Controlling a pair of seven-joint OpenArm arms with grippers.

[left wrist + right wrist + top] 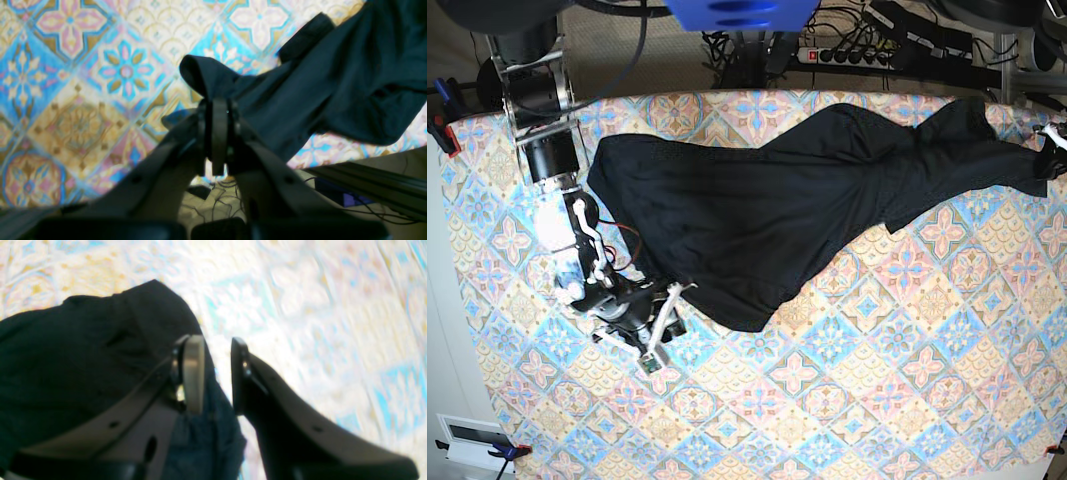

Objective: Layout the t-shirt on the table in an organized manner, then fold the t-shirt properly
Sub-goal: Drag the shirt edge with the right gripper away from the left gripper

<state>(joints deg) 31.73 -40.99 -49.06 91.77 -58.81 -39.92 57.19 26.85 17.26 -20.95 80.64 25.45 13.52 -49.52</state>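
The left gripper [218, 110] pinches the t-shirt [767, 210]; the right gripper [217, 373] stands spread beside its blurred edge.

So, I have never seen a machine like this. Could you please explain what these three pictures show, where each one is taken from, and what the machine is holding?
This is a robot with two arms, each ending in a claw. One picture looks down from above on the whole table, which is covered with a patterned cloth in pastel colours. A black t-shirt lies stretched across it. The other two pictures come from small cameras mounted on the wrists, looking along each claw.

The left claw is shut on a bunched corner of the t-shirt and pulls it out sideways; from above it sits at the far right edge. The right claw is open, its two fingers apart with the shirt's edge and the table showing between them. It is beside the shirt's edge, at the lower left from above, and holds nothing.
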